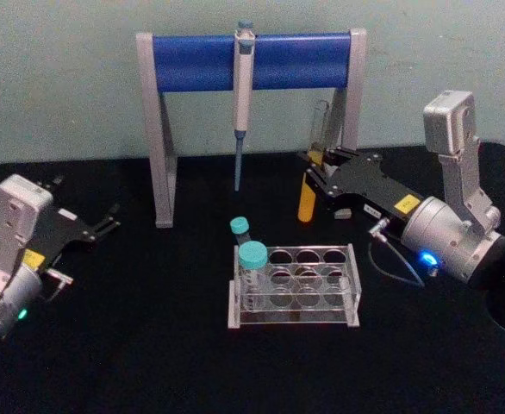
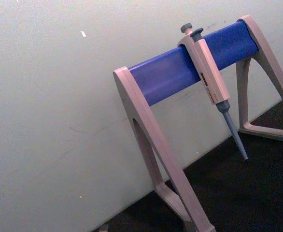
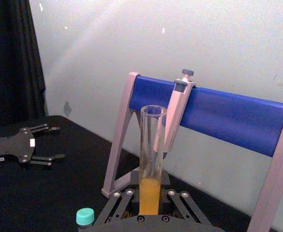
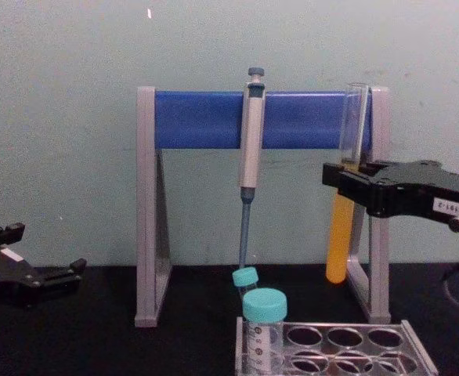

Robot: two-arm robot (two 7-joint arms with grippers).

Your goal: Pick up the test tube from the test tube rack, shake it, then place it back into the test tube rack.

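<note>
Right gripper: it is reaching in from the right at the far right of the table, and its black fingers are clamping the test tube about halfway up its length.
Test tube: it is hanging nearly upright in that grasp, open end up, with orange-yellow liquid filling its lower half. It is sitting out of the rack, beyond the rack's far right corner and just in front of the right leg of the pipette stand. Its round bottom is clear of the table.
Test tube rack: it is standing near the middle of the table, closer to the robot than the stand.
Teal-capped tubes: two are sitting in the rack's left column, one behind the other.
Pipette: it is hanging tip down from the stand's blue bar.
Left gripper: it is lying idle low at the left of the table, well apart from the rack, its fingers spread and holding nothing.
</note>
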